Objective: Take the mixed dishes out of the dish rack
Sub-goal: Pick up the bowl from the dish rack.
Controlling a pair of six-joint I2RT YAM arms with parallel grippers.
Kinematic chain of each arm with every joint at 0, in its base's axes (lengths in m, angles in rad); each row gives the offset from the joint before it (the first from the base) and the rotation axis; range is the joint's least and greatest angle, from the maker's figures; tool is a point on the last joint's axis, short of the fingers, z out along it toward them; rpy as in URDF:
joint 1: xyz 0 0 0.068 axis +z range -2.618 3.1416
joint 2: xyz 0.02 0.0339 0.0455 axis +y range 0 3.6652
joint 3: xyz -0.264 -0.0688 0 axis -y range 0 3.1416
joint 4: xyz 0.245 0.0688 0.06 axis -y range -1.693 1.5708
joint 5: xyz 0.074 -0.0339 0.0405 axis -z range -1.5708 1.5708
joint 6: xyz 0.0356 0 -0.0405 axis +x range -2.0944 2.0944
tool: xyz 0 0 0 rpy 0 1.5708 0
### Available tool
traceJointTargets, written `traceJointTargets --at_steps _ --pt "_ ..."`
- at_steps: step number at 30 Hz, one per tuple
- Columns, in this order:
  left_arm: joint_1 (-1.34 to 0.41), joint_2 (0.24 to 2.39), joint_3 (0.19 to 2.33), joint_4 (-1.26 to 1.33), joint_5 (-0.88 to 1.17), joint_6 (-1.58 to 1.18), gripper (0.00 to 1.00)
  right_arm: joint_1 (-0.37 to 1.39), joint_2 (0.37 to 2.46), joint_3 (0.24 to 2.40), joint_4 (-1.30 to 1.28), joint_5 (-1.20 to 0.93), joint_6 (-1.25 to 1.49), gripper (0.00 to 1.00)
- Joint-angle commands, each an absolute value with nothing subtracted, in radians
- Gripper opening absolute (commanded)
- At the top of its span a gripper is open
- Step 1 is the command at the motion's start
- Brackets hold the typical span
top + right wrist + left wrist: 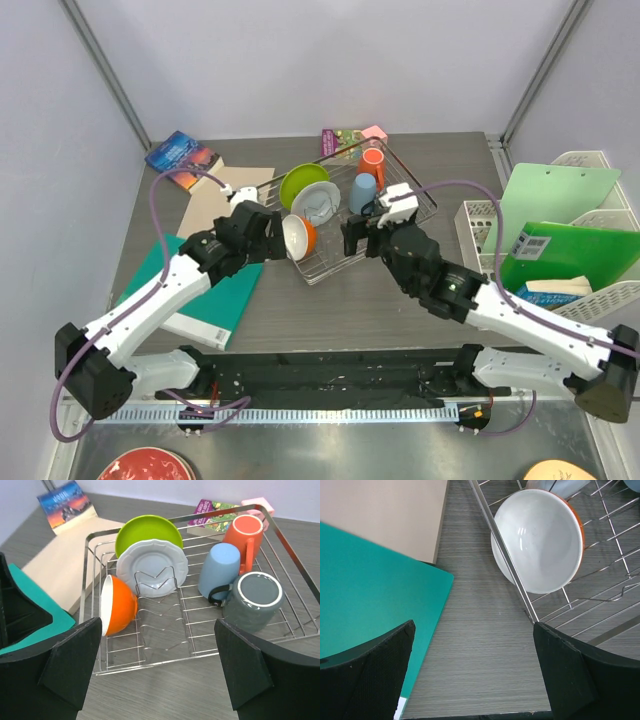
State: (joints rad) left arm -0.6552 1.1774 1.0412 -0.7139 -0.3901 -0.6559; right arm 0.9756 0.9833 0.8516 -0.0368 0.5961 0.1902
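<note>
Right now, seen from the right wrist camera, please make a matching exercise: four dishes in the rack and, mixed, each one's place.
1. lime-green plate
2. white bowl
3. orange mug
4. dark grey mug

A. far corner, by the book
B. on its side at the dish rack's left edge
C. in front of the light blue cup
D. on edge behind the pale plate

Pairs: 1-D, 2-B, 3-A, 4-C.

Top camera: high, behind the near side of the dish rack [335, 262], looking down; whole rack small, mid-frame. Left wrist camera: close over the rack's left rim, facing down onto the bowl [540, 540]. Right wrist camera: near the rack's front, facing across it. All three share the bowl.
</note>
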Motion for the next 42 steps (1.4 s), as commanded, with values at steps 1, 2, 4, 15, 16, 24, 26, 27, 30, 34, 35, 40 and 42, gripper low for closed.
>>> traceJointTargets --at_steps 1,2,4,15,16,24,26,27,30,34,35,40,42 --pt "-0.657 1.204 1.089 -0.696 -0.414 -0.672 1.00 0.974 1.098 0.937 -0.129 0.652 0.230 1.00" --pt "-0.658 1.209 1.095 -0.698 -0.413 -0.666 1.00 0.976 1.106 0.939 -0.129 0.673 0.250 1.00" --pt "-0.658 1.218 1.101 -0.686 -0.419 -0.641 1.00 0.974 1.109 0.936 -0.123 0.684 0.268 1.00" --pt "-0.658 1.322 1.195 -0.539 -0.318 -0.712 0.91 0.974 1.011 0.838 -0.038 0.686 0.245 1.00" --pt "-0.658 1.331 1.196 -0.525 -0.304 -0.721 0.87 0.976 1.002 0.835 -0.038 0.686 0.244 1.00" --pt "-0.661 1.414 1.166 -0.370 -0.230 -0.831 0.73 0.976 0.959 0.793 -0.063 0.684 0.267 1.00" --pt "-0.669 1.442 1.172 -0.362 -0.250 -0.850 0.70 0.974 0.951 0.785 -0.058 0.686 0.267 1.00" --pt "-0.670 1.453 1.178 -0.359 -0.253 -0.854 0.69 0.976 0.950 0.784 -0.060 0.686 0.267 1.00" --pt "-0.681 1.479 1.186 -0.353 -0.282 -0.868 0.66 0.976 0.948 0.782 -0.060 0.684 0.264 1.00" --pt "-0.684 1.506 1.177 -0.333 -0.310 -0.900 0.66 0.974 0.950 0.781 -0.060 0.684 0.267 1.00" --pt "-0.684 1.512 1.172 -0.322 -0.314 -0.907 0.66 0.976 0.951 0.781 -0.058 0.686 0.265 0.99" --pt "-0.684 1.531 1.140 -0.285 -0.336 -0.945 0.44 0.976 0.959 0.776 -0.058 0.690 0.265 1.00" --pt "-0.686 1.534 1.126 -0.267 -0.351 -0.959 0.32 0.974 0.963 0.778 -0.060 0.689 0.265 1.00"
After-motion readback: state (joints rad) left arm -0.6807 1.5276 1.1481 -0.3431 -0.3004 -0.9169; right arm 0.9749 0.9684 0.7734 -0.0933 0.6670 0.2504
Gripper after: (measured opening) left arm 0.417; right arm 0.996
